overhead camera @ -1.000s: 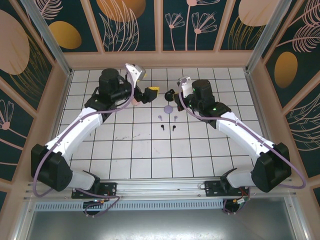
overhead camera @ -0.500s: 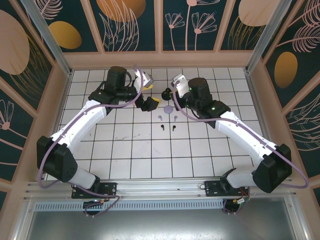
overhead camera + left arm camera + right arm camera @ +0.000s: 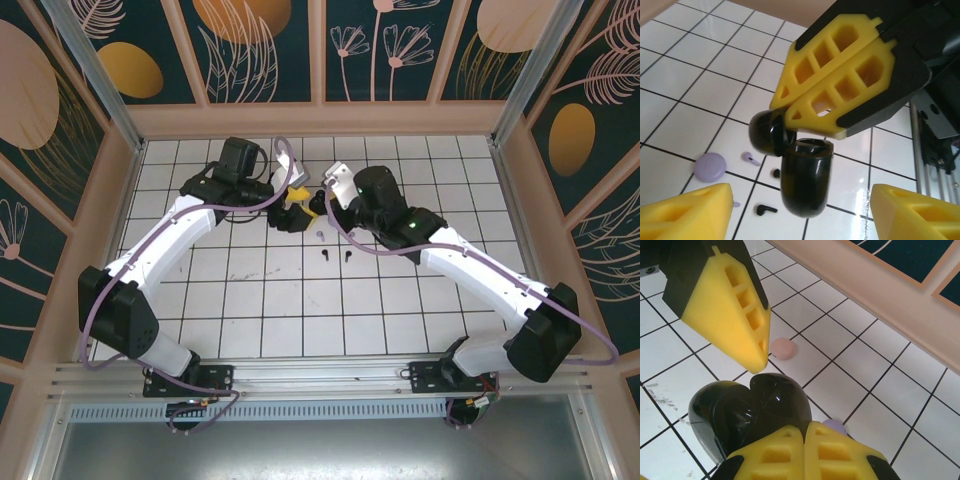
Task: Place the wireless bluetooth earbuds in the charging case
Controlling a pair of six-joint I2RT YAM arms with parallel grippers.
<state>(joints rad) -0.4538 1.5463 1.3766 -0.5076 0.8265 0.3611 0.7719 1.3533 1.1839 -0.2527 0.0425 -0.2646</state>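
The table [image 3: 270, 300] has white square tiles with thin black lines between them. In the left wrist view a round lilac disc [image 3: 710, 166] lies on it, lower than the pressed-together jaws of the right gripper [image 3: 785, 107] and to their left. A lilac earbud [image 3: 751, 158] lies just beside this disc. A black earbud [image 3: 766, 210] lies between the wide-apart jaws of the left gripper [image 3: 801, 187], nearer to the jaw on the view's left side. In the right wrist view a pale pink disc [image 3: 784, 348] lies just past the tip of one left gripper jaw. Grey scratch marks [image 3: 660, 395] are on a tile left of the right gripper's jaws.
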